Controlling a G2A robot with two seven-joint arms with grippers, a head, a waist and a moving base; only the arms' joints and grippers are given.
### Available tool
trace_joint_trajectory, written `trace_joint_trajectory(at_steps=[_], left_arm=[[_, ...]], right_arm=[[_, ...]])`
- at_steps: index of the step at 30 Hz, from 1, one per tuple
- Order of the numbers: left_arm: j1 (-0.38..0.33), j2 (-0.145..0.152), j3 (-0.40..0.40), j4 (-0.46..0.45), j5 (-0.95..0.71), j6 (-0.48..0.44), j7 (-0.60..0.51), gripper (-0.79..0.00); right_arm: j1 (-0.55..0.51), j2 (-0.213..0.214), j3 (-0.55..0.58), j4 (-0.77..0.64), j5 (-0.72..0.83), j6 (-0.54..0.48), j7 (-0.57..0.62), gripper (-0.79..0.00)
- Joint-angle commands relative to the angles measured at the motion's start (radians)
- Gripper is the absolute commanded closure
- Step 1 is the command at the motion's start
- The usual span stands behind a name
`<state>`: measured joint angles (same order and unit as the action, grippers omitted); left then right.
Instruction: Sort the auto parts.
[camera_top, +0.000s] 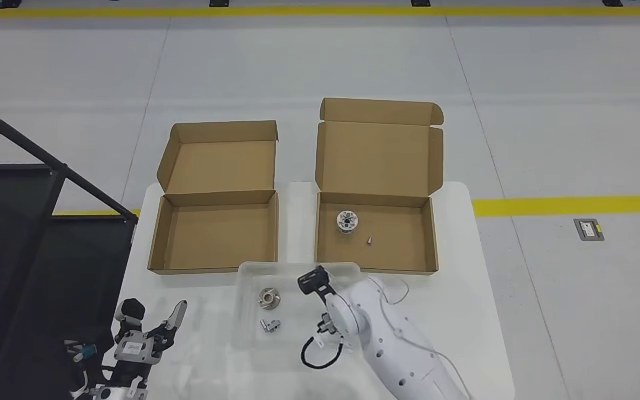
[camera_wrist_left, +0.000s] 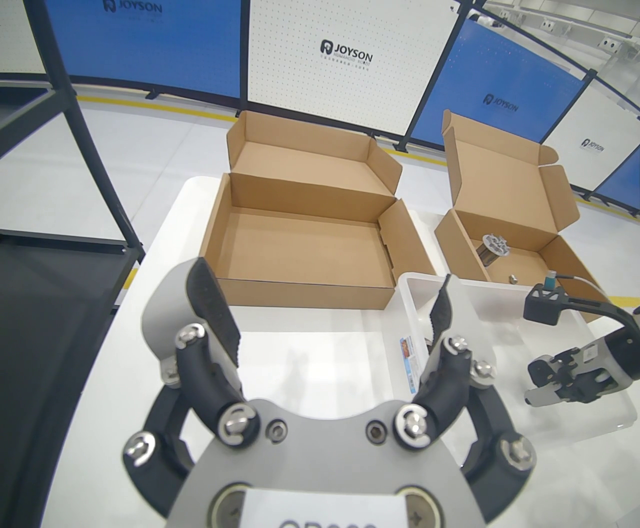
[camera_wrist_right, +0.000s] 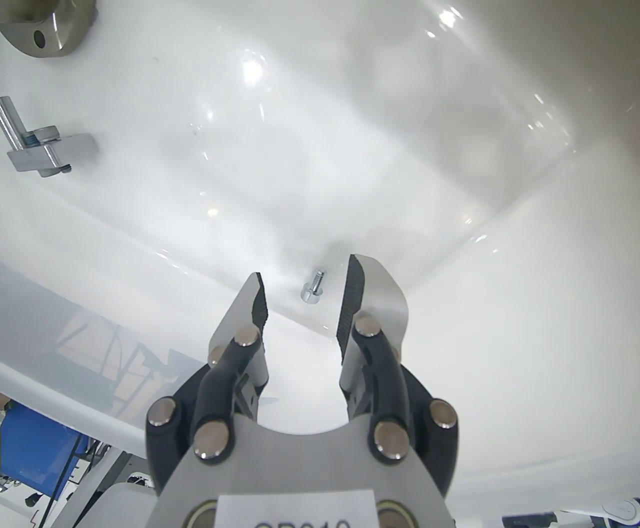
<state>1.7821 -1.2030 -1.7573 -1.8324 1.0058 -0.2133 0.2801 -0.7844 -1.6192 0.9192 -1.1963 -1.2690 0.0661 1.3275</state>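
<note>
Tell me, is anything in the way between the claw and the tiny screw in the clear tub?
No, nothing visible. The right gripper hangs in the clear tub, jaws open, and the tiny screw lies on the tub floor straight ahead of them. The round flange and the bracket lie well off to one side.

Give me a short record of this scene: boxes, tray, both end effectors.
Empty box: open.
Second box: open, holds a round metal part and a small screw.
Tray: holds a flange, a bracket and a bolt.
Right end effector: open, in the tray, fingers above the bolt.
Left end effector: open, above the table beside the tray.
</note>
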Motion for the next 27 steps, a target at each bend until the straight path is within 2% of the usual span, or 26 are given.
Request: trace_joint_trajectory(at_steps=[1, 4, 17, 27], left_arm=[[0.0, 0.0, 0.0, 0.0, 0.0, 0.0, 0.0, -0.785], [0.0, 0.0, 0.0, 0.0, 0.0, 0.0, 0.0, -0.785], [0.0, 0.0, 0.0, 0.0, 0.0, 0.0, 0.0, -0.785], [0.0, 0.0, 0.0, 0.0, 0.0, 0.0, 0.0, -0.785]], right_arm=[[-0.006, 0.002, 0.003, -0.003, -0.004, -0.004, -0.004, -0.332], [-0.009, 0.002, 0.005, 0.002, -0.003, -0.011, -0.009, -0.292], [0.005, -0.002, 0.001, 0.042, 0.007, -0.012, -0.02, -0.225], [0.007, -0.005, 0.001, 0.057, 0.01, -0.005, -0.026, -0.222]])
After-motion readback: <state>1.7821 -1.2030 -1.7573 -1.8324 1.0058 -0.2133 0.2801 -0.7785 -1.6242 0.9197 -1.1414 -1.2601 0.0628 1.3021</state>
